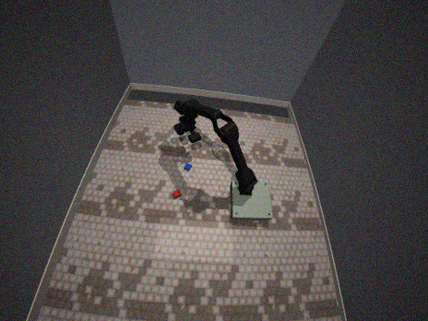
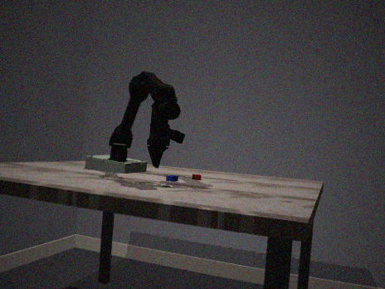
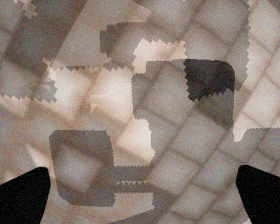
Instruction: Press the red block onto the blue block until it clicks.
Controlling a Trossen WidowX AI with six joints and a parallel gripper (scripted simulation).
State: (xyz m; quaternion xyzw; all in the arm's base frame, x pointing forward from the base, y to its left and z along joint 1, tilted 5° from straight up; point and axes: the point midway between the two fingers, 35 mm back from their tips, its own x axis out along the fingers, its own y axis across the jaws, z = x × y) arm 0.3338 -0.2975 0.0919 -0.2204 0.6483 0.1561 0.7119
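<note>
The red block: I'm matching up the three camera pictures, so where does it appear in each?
Top: the red block sits left of centre, below the blue block.
Exterior: right of the blue block, below mid-height.
Wrist: not in it.
Shared landmark: the tabletop, seen in all three.
</note>
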